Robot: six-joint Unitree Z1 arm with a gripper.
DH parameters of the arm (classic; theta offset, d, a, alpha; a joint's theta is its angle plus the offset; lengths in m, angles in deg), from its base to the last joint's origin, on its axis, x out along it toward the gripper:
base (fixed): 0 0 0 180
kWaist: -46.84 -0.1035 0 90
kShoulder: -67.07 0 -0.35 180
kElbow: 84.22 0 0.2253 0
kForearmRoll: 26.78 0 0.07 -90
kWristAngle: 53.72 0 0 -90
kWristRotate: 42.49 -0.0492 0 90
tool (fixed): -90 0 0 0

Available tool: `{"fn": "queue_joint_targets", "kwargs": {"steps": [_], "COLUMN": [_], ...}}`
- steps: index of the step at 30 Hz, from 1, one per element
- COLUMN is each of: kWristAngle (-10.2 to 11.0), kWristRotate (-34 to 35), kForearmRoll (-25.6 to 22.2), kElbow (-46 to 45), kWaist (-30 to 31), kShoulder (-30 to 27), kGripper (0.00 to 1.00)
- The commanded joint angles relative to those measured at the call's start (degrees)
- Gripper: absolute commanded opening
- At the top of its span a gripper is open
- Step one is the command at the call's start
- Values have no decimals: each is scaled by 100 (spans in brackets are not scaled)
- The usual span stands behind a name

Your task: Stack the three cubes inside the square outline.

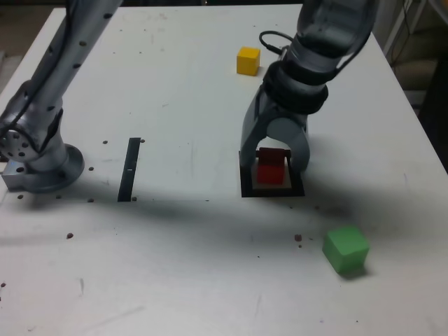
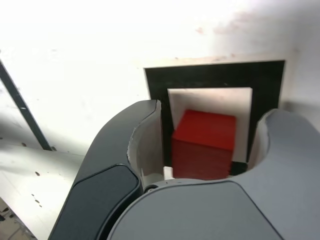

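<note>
My end effector (image 1: 274, 162) stands released, jaws parted on either side of the red cube (image 1: 271, 168) with gaps showing (clearest from my wrist). That cube sits inside the square outline (image 1: 246, 189), right of centre in the exterior view. The yellow cube (image 1: 248, 60) lies upper centre on the bench (image 1: 182, 266), the green cube (image 1: 346, 248) lower right.

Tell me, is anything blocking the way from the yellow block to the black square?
Nothing lies on the table between the yellow cube and the square outline. But the gripper stands over the square, jaws open around the red cube resting inside.
</note>
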Motion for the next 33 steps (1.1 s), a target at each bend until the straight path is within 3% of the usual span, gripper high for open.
{"fn": "queue_joint_targets", "kwargs": {"steps": [1,11,33], "kWristAngle": [32,277,898], "kWristRotate": [-41,-358,-2830], "kForearmRoll": [6,-34,83], "kElbow": [-34,-283,17], "kWaist": [-79,-538,-2748], "kShoulder": [-151,-624,-564], "kGripper": [99,99,99]}}
